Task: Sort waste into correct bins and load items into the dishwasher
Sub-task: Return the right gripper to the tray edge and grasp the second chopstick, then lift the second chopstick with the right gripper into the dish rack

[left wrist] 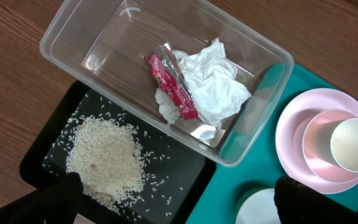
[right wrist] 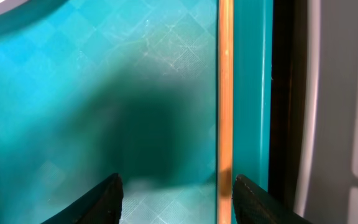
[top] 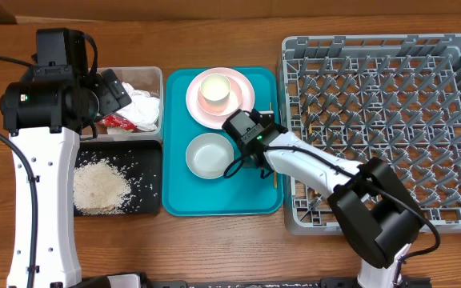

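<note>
Your left gripper point(left wrist: 179, 205) hangs over the clear tub point(left wrist: 98, 46), jaws spread wide, nothing between them. In the tub you've got the crumpled tissue point(left wrist: 213, 84), with the red wrapper point(left wrist: 174, 87) lying across its left side and touching it. The black tray point(left wrist: 185, 171) sits just beside the tub; the rice heap point(left wrist: 107, 155) is on it, with loose grains scattered around the heap.

Next over to the right is the teal tray point(top: 178, 192). At its far end is the pink plate point(top: 194, 102) with the white cup point(top: 216, 90) standing on it. A whitish bowl point(top: 209, 154) sits on the robot's side of the plate, apart from it.

Your right gripper point(right wrist: 176, 199) is down low over the teal tray by its right edge, jaws roughly half open, gripping nothing. A chopstick point(right wrist: 225, 93) lies flat along that edge. It runs between the fingertips, tight beside one finger point(right wrist: 250, 199); you can't tell from the wrist view if they touch. The grey dish rack point(top: 382, 128) stands just right of the teal tray
</note>
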You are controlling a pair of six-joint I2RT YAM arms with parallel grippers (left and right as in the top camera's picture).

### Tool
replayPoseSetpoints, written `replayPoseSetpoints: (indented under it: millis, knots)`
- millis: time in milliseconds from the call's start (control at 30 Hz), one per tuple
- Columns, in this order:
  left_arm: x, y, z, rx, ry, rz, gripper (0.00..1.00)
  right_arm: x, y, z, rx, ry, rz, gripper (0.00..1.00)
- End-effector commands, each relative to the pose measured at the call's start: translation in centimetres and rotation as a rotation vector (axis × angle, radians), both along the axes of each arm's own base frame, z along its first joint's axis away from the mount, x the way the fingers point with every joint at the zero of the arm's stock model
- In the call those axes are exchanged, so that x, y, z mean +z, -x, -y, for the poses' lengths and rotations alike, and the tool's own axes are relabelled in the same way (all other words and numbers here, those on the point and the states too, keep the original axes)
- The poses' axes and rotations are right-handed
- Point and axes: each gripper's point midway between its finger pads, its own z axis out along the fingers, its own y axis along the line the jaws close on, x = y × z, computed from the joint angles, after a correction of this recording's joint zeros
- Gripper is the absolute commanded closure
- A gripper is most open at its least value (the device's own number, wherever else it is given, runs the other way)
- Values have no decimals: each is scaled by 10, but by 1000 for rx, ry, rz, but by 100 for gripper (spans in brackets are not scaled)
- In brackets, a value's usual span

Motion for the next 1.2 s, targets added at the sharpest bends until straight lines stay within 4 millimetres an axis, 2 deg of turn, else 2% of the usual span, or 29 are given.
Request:
replayPoseSetpoints:
  millis: [0, 300, 433, 567, 667, 833, 1167]
  knots:
    - [0, -1, -1, 4, 2, 2, 0, -9, 4, -3, 4, -13, -36, 41]
    - [1, -1, -1, 4, 2, 3, 0, -23, 13, -3, 6, -10, -93, 33]
    - [0, -1, -1, 4, 2, 2, 0, -25, 18, -13, 17, -64, -124, 33]
    - [1, -1, -1, 4, 2, 3, 0, -22, 19, -19, 23, -94, -143, 45]
    - [0, -1, -1, 4, 2, 2, 0, -20, 20, -23, 31, -110, -154, 49]
    - [0, -1, -1, 4, 2, 2, 0, -19, 17, -20, 25, -96, -140, 52]
    - [0, -1, -1, 4, 2, 2, 0, -17, -7, -6, -61, -125, -88, 54]
